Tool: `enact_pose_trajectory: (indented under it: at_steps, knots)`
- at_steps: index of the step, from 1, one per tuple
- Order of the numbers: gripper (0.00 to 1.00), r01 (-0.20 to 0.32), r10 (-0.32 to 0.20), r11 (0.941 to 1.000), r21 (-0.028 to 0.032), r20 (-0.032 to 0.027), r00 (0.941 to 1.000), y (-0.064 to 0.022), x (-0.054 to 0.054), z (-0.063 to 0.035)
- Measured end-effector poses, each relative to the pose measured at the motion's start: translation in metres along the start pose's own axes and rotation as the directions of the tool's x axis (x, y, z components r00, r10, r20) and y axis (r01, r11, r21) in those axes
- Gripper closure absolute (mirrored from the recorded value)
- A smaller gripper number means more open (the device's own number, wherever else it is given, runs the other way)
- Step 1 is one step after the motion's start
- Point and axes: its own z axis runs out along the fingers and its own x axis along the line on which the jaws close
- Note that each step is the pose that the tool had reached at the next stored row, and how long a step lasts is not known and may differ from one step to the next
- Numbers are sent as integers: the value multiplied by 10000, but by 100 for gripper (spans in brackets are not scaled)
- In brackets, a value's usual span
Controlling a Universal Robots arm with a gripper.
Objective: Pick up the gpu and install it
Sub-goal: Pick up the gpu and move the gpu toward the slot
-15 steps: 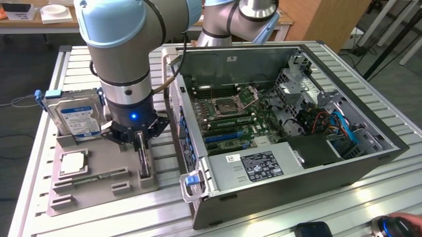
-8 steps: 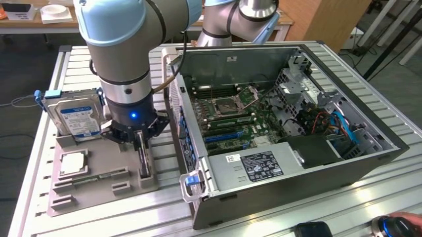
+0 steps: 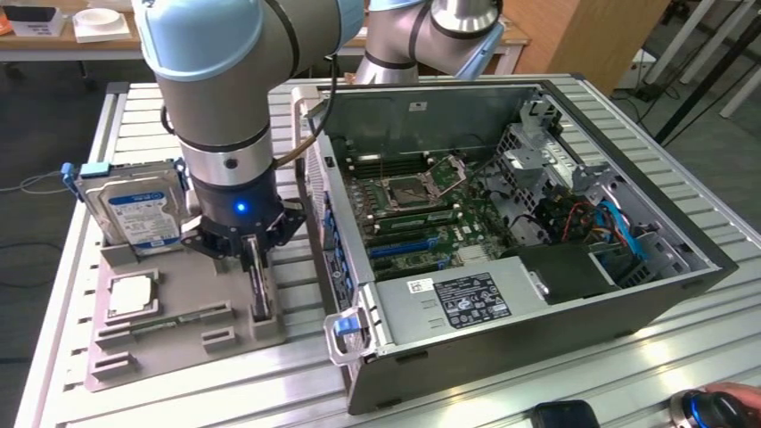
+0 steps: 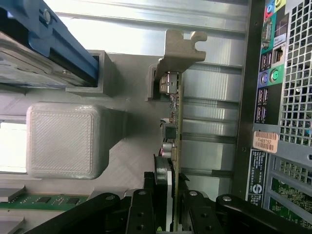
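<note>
The gpu is a thin dark card standing edge-on in a slot of the grey holder tray, to the exterior view's left of the open computer case. My gripper points straight down onto it, shut on the card's upper edge. In the wrist view the gpu runs away from the camera to its grey metal end bracket. The black fingers of the gripper press the card from both sides. Its lower end still sits in the grey slot.
A silver hard drive with a blue-white label stands upright in the tray behind the gripper. A CPU and a green memory stick lie in the tray. The case's back panel is close beside the card. A hand is at the table's front corner.
</note>
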Motion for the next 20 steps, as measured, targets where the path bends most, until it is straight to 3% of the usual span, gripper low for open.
enact_pose_trajectory:
  at_steps: [20]
  knots:
    - [72,-49,49,10000,-2,6,10000,32,-13,-653]
